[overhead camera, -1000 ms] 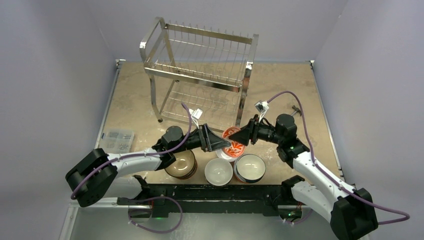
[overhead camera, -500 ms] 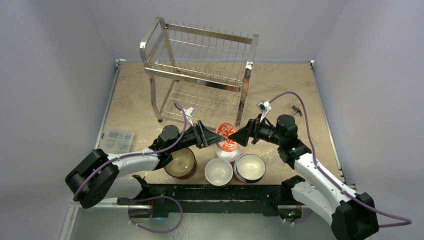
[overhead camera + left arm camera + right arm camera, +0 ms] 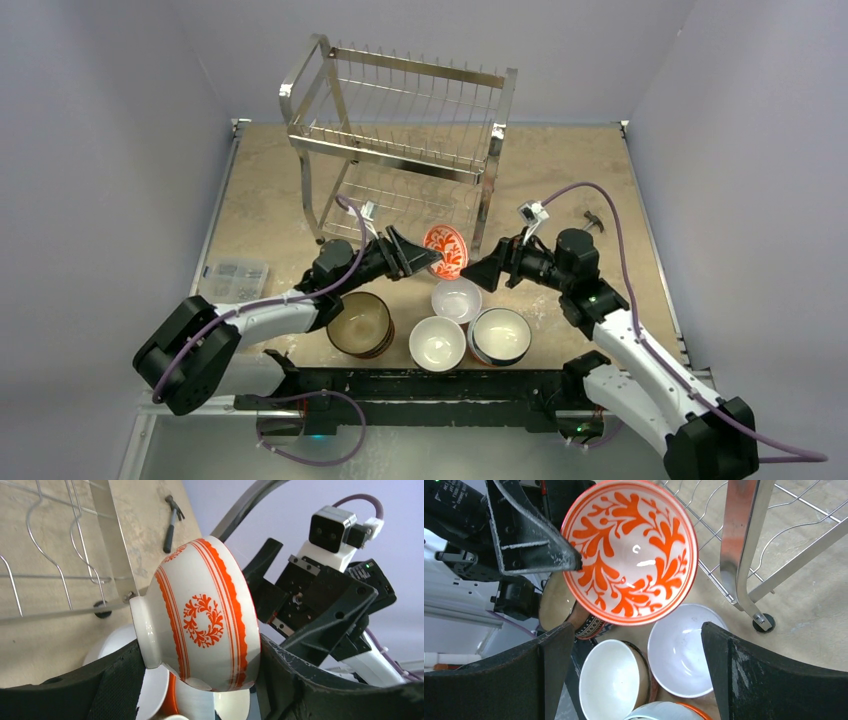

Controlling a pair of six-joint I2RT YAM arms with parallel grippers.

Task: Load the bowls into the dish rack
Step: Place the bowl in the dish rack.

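The left pincer grips the orange-patterned bowl, held tilted on its side in the air just in front of the dish rack's lower shelf; the right pincer stands wide open beside it

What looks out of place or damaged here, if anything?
Nothing looks broken or spilled. Two things do not belong with the dishes: a small hammer lying on the table to the right of the dish rack, and a clear plastic box of small parts at the table's left edge.
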